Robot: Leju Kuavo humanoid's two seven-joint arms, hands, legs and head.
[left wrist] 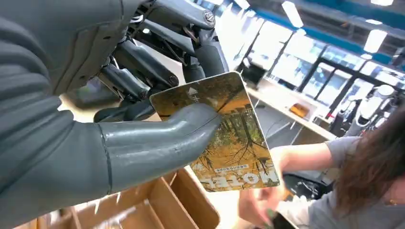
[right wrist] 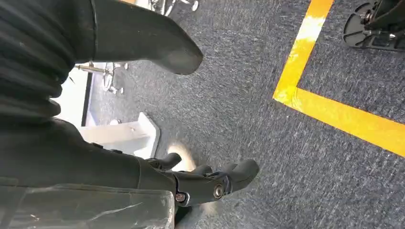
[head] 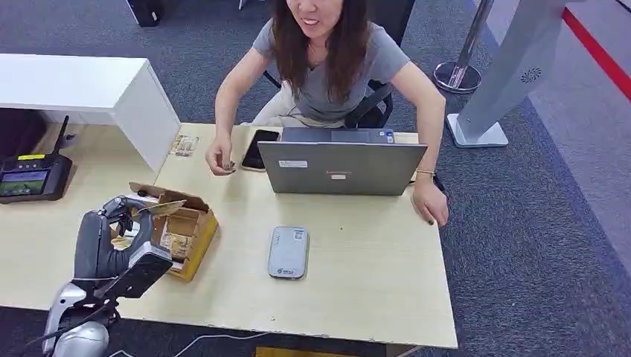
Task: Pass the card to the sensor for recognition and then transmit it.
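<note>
My left hand [head: 119, 223] is raised over the cardboard box [head: 190, 236] at the table's left. It pinches a yellow hotel card [left wrist: 229, 138] with a forest picture between thumb and fingers; the same card [head: 162, 207] juts out above the box. The grey card sensor [head: 289, 252] lies flat on the table in front of the laptop, well to the right of my left hand. My right hand [right wrist: 210, 183] hangs beside my body over grey carpet, fingers apart and holding nothing.
A person sits behind an open laptop [head: 341, 165], one hand near a phone [head: 257, 149], the other at the table's right edge. A black terminal [head: 31, 177] stands far left beside a white raised counter [head: 89, 89]. More cards lie in the box.
</note>
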